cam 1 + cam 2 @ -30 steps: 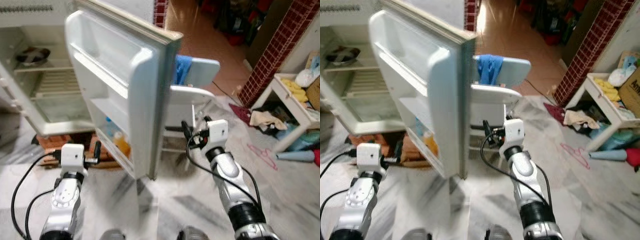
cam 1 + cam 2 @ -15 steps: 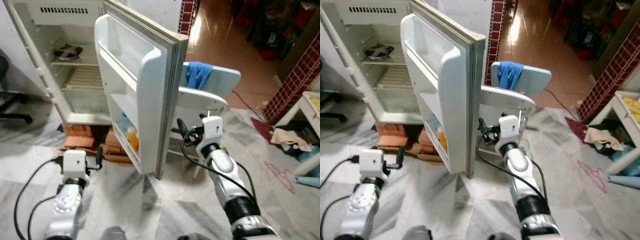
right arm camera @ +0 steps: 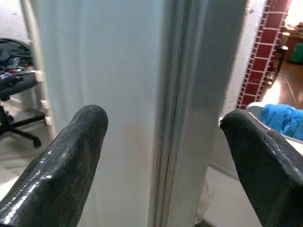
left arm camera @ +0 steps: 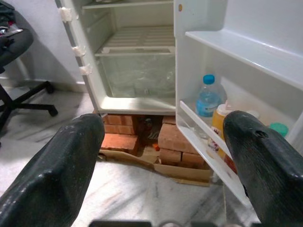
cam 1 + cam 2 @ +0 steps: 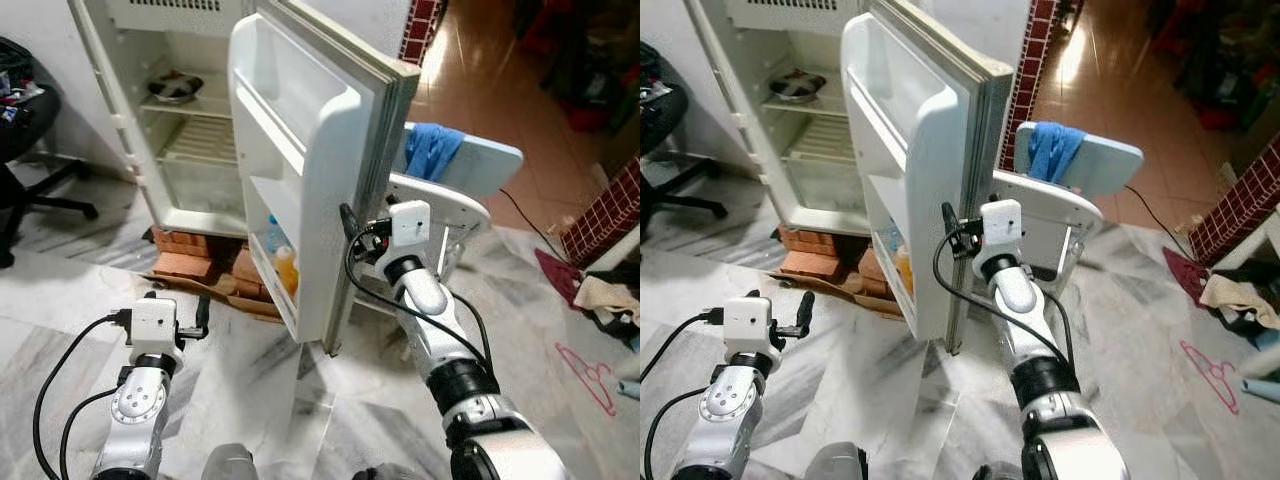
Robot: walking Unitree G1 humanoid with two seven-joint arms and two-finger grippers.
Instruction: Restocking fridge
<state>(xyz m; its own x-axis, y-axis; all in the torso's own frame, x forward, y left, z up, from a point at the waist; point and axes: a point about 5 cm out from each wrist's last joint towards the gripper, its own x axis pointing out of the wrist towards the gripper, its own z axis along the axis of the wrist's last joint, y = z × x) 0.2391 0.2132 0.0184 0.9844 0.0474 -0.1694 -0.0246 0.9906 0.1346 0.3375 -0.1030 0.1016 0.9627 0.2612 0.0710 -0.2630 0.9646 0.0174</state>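
Door edge vs right gripper: right gripper right at the free edge of the fridge door, fingers spread wide, edge lying between them in the wrist view, nothing gripped.
Contact: cannot tell whether either finger touches the door.
Door axis: edge running vertically, straight ahead of the right gripper; door swung open toward the robot.
Nearer arm: right, by a wide margin; left arm low and well apart from the door.
Left gripper: left gripper low over the marble floor, fingers wide apart in its wrist view, holding nothing, aimed at the foot of the fridge.
Fridge: standing open on bricks, ahead and to the robot's left.
Fridge shelves: dark bowl on the upper shelf; wire shelf and clear crisper below, contents not readable.
Door bottom rack: blue-capped clear bottle, orange bottle beside it, a green cap further along; upper door racks bare as far as visible.
Behind door: white chair with blue cloth over its back, just past the door edge.
Left margin: black office chair beside the fridge.
Likely next need: judged, a hold or push on the door edge by the right gripper.
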